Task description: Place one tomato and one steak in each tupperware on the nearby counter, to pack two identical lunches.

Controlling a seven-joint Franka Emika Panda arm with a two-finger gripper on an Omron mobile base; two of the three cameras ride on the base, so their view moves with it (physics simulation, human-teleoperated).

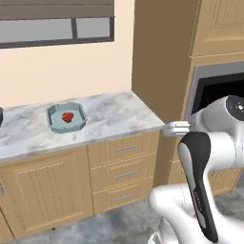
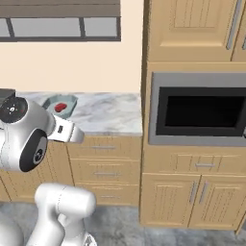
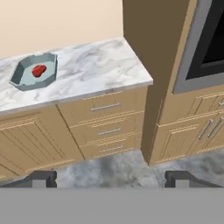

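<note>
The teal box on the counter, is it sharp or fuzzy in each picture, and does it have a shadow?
Left base view: the teal box looks fairly sharp, its inner walls shaded darker, the red thing clear. Right base view: small and soft, partly behind the arm. Hand view: crisp edges, no strong shadow on the counter.

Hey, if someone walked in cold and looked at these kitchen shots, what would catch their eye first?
Probably the pale teal tupperware on the marbled counter, with one small red steak lying inside it. Next, the dark built-in microwave set in the tall wooden cabinet to the counter's right. The robot's gripper is open and empty, well back from the counter above the grey floor.
</note>
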